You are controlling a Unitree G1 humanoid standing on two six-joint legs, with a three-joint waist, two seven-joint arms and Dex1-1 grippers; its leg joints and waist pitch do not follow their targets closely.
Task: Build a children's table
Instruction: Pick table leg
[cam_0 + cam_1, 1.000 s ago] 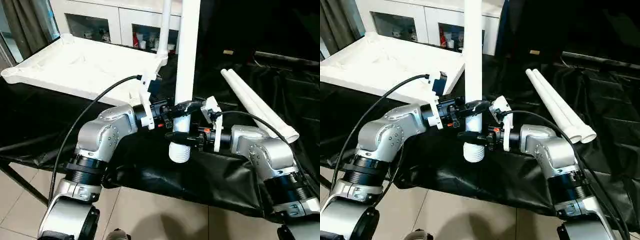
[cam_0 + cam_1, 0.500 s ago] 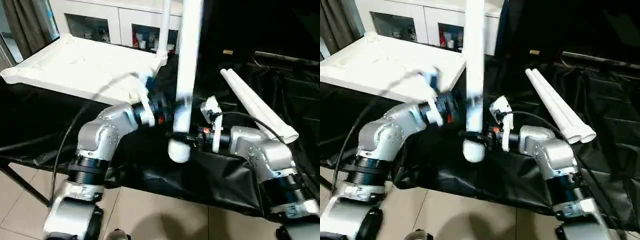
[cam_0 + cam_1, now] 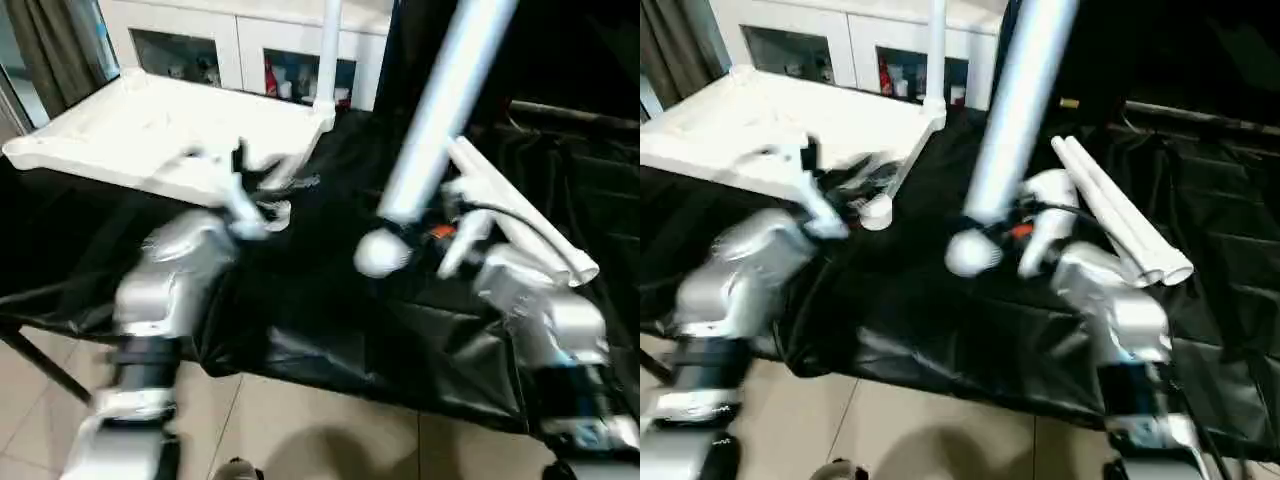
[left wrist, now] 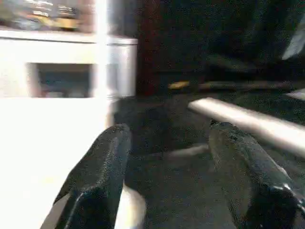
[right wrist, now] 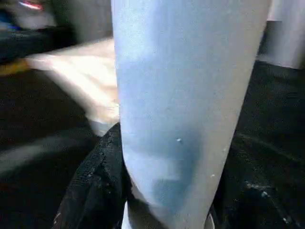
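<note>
Clamping a tilted white leg (image 3: 440, 110) in my right gripper (image 5: 162, 191), I see my left gripper (image 4: 167, 181) spread apart, empty, near the tabletop (image 3: 150, 130) at far left.

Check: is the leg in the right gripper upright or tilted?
Tilted. The leg leans top-right from its rounded end, gripped by the right gripper.

Both arms are smeared by motion, so the left pincer (image 3: 262, 178) shows as a streak. The tilted leg (image 3: 432, 120) runs off the picture's top edge, its lower end a blurred knob; the upright leg (image 3: 328, 50) at the table's corner is likewise cut off.
</note>
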